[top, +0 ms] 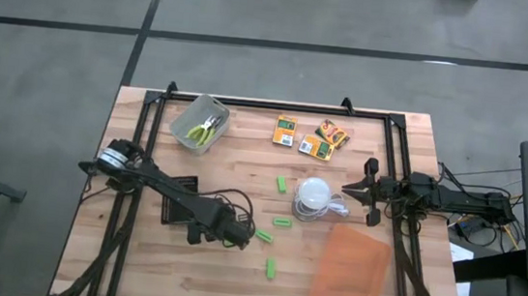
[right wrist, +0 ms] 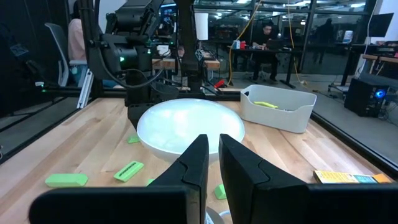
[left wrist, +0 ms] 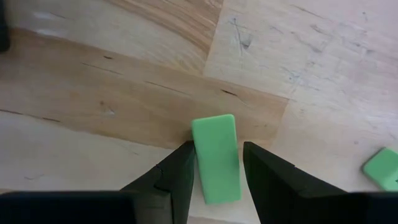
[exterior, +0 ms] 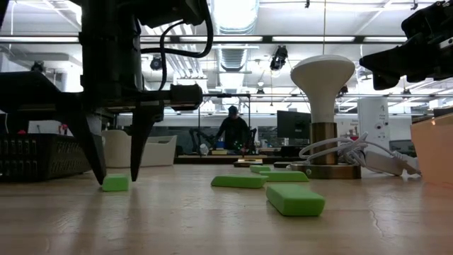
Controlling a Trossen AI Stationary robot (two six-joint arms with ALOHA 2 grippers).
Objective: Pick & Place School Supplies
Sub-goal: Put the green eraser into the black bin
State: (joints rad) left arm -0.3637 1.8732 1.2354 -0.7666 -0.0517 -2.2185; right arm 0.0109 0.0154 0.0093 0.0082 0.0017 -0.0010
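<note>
While the right arm waits at the table's (top: 136, 262) right edge, its gripper (top: 371, 190) closed on nothing beside the white lamp (top: 314, 198), the left arm reaches across mid-table. Left gripper (left wrist: 216, 167) down at the board, fingers (left wrist: 177, 177) parted and straddling a green stick (left wrist: 216, 158). Stick lies flat between the fingers, long axis running along them, both just beside its long sides; contact can't be told. Not lifted. Left arm far nearer. Next, likely: close across the narrow width. Other sticks (top: 283, 184) lie scattered nearby; bin (top: 200, 122) holds pliers (top: 207, 129); boxes (top: 285, 131) at far edge.
</note>
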